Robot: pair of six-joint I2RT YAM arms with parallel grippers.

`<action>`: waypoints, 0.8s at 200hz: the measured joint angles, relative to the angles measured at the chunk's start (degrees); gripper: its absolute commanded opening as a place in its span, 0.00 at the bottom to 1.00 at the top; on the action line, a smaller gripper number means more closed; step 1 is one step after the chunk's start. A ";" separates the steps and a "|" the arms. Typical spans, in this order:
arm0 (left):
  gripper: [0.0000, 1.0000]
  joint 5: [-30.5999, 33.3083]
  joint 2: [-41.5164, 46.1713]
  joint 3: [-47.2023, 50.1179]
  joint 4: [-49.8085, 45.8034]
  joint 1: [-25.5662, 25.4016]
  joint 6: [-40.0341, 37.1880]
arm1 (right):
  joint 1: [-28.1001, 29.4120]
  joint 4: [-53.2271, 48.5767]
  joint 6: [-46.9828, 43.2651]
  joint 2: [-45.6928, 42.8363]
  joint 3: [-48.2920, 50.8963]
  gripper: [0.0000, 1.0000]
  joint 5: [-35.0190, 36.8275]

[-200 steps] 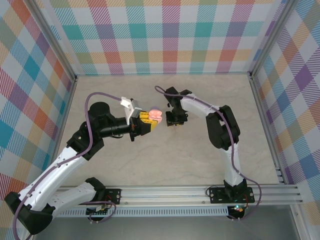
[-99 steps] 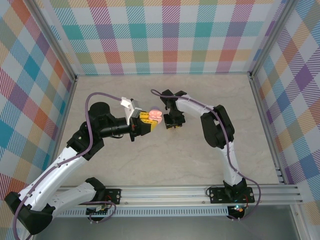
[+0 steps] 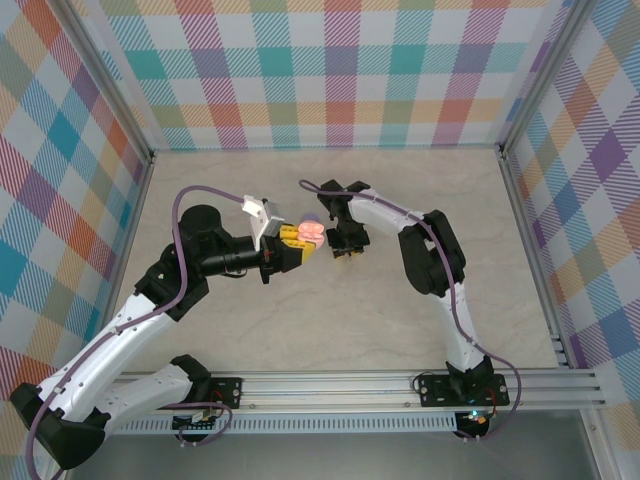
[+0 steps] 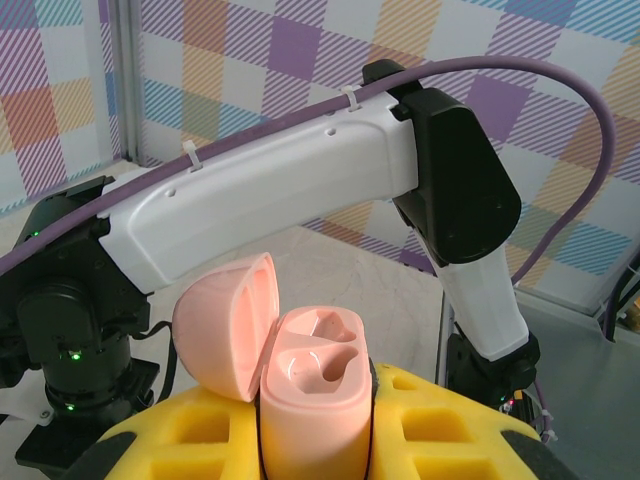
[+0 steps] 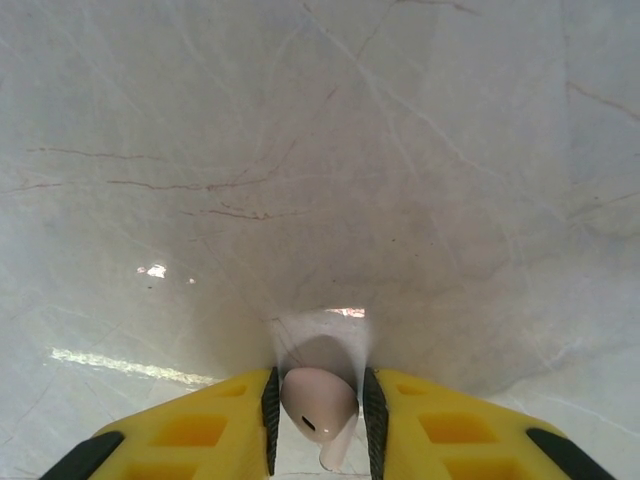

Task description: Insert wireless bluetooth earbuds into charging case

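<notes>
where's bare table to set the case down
Bare table along the back wall, between the arms near the rail, and right of the right arm. Crowded mid-table, where left gripper with case sits beside right gripper with earbud.

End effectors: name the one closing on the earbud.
The right end effector: a pale pink earbud is between its closing fingers. The left end effector grips the open pink charging case instead, whose sockets are empty.

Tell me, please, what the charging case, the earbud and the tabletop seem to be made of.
The charging case looks like smooth, satin pink plastic; the earbud, similar pale plastic; the tabletop, polished veined marble or laminate, showing glare.
</notes>
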State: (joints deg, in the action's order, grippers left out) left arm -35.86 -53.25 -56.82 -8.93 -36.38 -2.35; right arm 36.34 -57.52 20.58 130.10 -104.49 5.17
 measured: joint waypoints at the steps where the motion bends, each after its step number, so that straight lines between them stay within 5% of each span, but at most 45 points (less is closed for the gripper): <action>1: 0.13 0.00 0.00 0.00 0.02 0.00 0.00 | 0.00 0.00 0.00 0.00 0.00 0.28 0.02; 92: 0.12 0.02 -0.33 0.00 -0.07 0.00 0.00 | 0.04 0.79 0.02 -0.44 0.79 0.24 0.42; 160: 0.11 3.48 -3.69 -0.39 -2.05 0.00 1.31 | -2.58 13.51 1.11 -8.81 14.75 0.21 -3.82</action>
State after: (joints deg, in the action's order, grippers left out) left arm -32.38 -56.95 -57.21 -10.98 -36.38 -1.04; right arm 33.76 -44.01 21.69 121.30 -89.73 1.34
